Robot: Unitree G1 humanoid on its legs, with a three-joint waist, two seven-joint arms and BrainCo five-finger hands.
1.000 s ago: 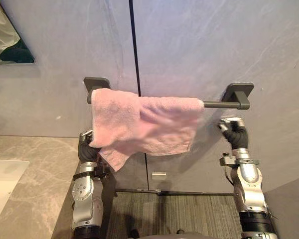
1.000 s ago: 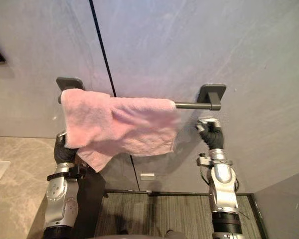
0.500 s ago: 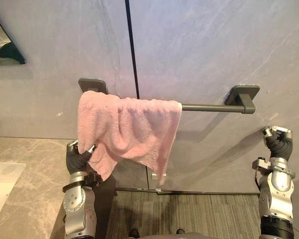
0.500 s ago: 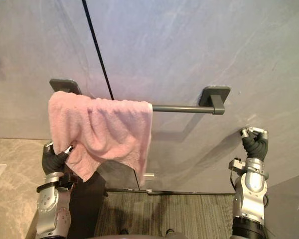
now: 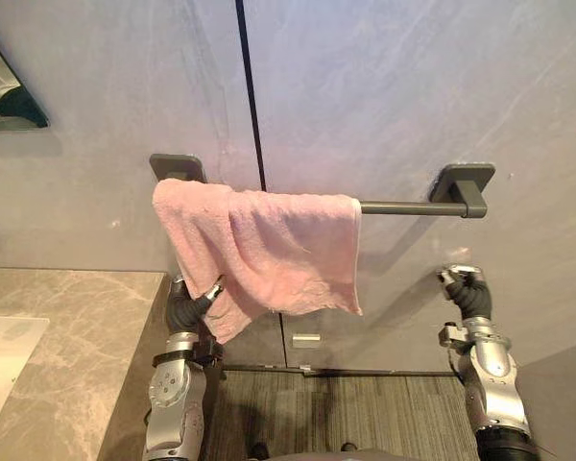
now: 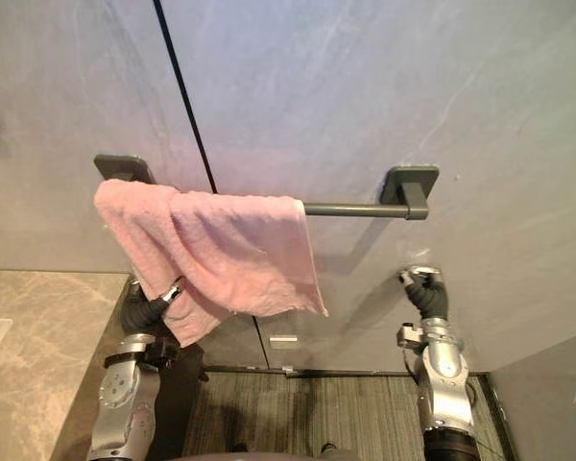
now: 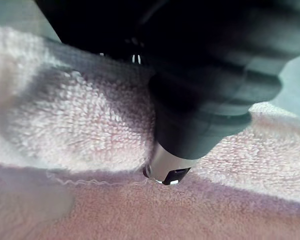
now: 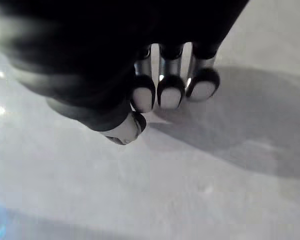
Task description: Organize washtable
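I saw the pink towel (image 5: pixel 269 245) draped over the left half of the grey towel bar (image 5: pixel 413 206), mid-frame. My left hand (image 5: pixel 194 305) pinched its lower left edge. My right hand (image 5: pixel 468 291), lower right beneath the bar's bracket, was curled around nothing.

1. you have no text, number, brand or sign that can be read in any of these views.
2. the small pale plate (image 5: pixel 306 339) on the wall (image 5: pixel 413 96), just under the pink towel (image 5: pixel 269 245), is too small for you to tell whether it bears any print.
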